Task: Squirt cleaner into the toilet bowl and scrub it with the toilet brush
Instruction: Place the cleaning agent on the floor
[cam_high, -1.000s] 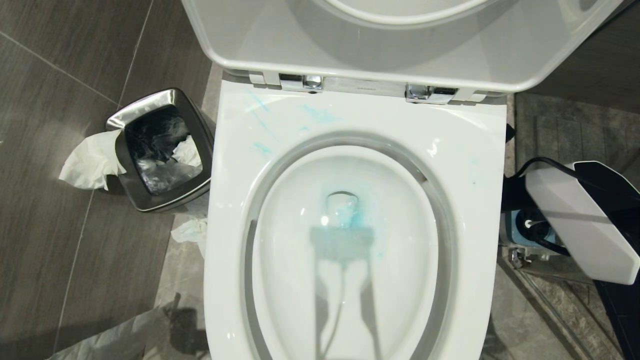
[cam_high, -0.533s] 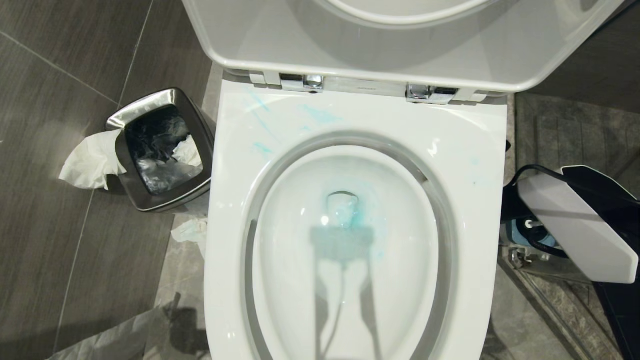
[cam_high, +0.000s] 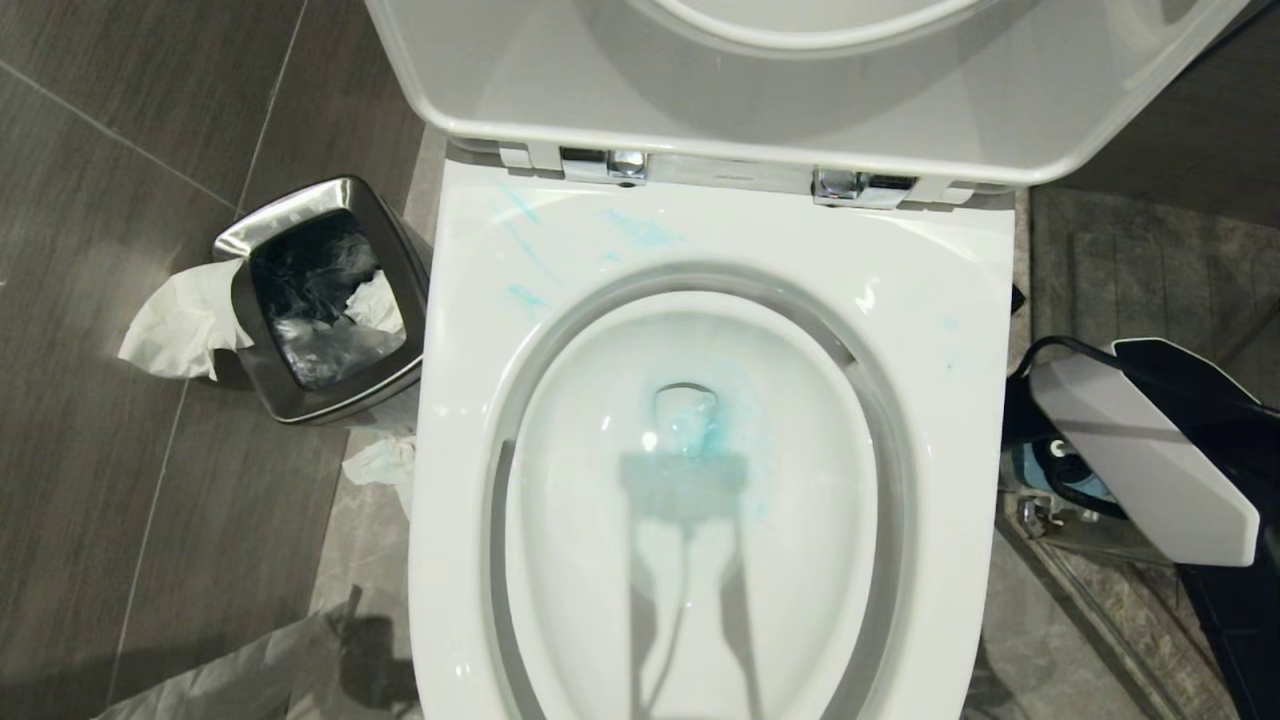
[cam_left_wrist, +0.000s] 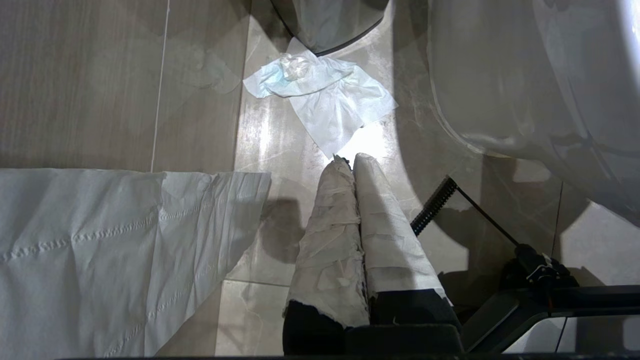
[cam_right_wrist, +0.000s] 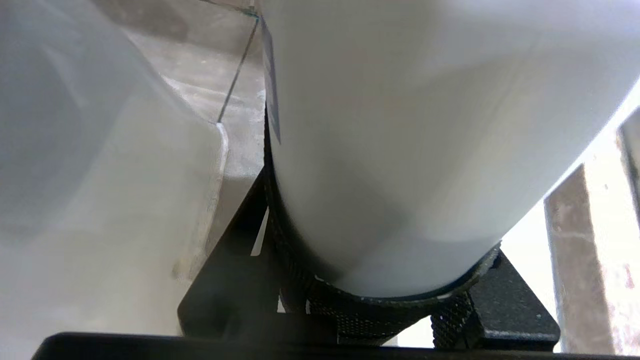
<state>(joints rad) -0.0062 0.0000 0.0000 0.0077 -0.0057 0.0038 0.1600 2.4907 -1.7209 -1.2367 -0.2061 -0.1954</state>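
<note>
Turquoise cleaner smears the glossy white toilet bowl; steel bin lined black.

A: How is the light?
B: Bright from overhead. The toilet bowl carries small glints on its rim and a dark shadow down its middle.
A: Any blur?
B: The right wrist view is soft, a white curved surface too near to focus. The floor shows strong glare beside the tissue.
</note>
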